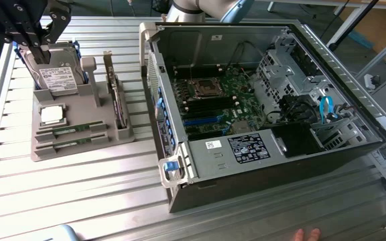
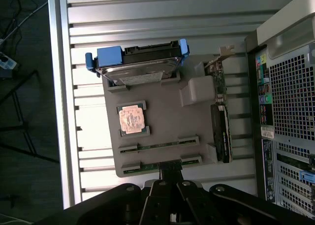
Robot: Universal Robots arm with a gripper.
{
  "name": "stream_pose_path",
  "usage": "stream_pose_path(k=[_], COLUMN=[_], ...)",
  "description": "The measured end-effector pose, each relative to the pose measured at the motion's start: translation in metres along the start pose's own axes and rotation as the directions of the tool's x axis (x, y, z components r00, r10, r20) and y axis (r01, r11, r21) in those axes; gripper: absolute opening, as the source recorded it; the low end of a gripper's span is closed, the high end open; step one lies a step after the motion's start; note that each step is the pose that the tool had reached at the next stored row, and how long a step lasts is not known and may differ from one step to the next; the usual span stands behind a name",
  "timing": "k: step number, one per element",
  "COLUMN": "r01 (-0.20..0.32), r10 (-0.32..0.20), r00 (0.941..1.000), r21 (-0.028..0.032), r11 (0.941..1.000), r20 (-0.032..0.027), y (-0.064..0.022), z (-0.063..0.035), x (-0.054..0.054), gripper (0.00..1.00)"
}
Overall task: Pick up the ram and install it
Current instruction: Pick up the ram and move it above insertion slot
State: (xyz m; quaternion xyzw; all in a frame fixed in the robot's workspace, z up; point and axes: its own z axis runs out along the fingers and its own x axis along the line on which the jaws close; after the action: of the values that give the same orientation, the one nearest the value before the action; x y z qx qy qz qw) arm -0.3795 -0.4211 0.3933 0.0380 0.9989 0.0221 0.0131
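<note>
Exterior view: the black gripper (image 1: 38, 56) hangs high over the silver hard drive with blue side rails (image 1: 56, 75), which stands at the far end of the grey moulded parts holder (image 1: 86, 114). Its fingers are pressed together and carry nothing.

Location of the task item: two long, thin green ram sticks sit in parallel slots at the holder's near end. The first ram stick (image 1: 71, 129) lies just beside the square silver processor chip (image 1: 51, 114). The second ram stick (image 1: 71, 142) lies nearer the holder's edge. Both are well apart from the open grey computer case (image 1: 247, 150).

Step in hand, as judged: approach for the pick. Neither stick is lifted and none is installed.

Requirement, as judged: a pick calls for the fingers to part, to line up across a stick's thin faces and to descend squarely, clear of the upright green expansion card (image 1: 116, 98).

Limits of observation:
- In the wrist view, the gripper (image 2: 171, 167) overlaps the middle of one stick.
- The receiving slot on the green motherboard (image 1: 226, 95) cannot be identified.
- A person's fingertips (image 1: 307, 234) are cut off at the exterior view's lower edge.
</note>
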Motion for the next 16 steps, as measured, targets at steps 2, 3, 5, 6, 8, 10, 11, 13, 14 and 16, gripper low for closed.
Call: stream_pose_path(k=[2,3,5,6,8,10,11,13,14,16], r01=[0.0,0.001,0.002,0.004,0.008,0.013,0.016,0.02,0.022,0.026], r10=[0.0,-0.001,-0.002,-0.004,-0.008,-0.013,-0.016,-0.02,-0.022,-0.026], r00=[1.0,1.0,1.0,1.0,1.0,0.9999,0.9999,0.9998,0.9998,0.9996], r21=[0.0,0.0,-0.0001,-0.0001,-0.0002,-0.0003,-0.0004,-0.0005,-0.0006,-0.0007], r11=[1.0,1.0,1.0,1.0,1.0,0.9999,0.9999,0.9998,0.9998,0.9996], r20=[0.0,0.0,-0.0001,-0.0002,-0.0003,-0.0006,-0.0007,-0.0009,-0.001,-0.0012], y=[0.0,0.0,0.0,0.0,0.0,0.0,0.0,0.0,0.0,0.0], z=[0.0,0.0,0.0,0.0,0.0,0.0,0.0,0.0,0.0,0.0], x=[0.0,0.0,0.0,0.0,0.0,0.0,0.0,0.0,0.0,0.0], gripper=[0.11,0.11,0.11,0.11,0.11,0.11,0.11,0.11,0.11,0.11])
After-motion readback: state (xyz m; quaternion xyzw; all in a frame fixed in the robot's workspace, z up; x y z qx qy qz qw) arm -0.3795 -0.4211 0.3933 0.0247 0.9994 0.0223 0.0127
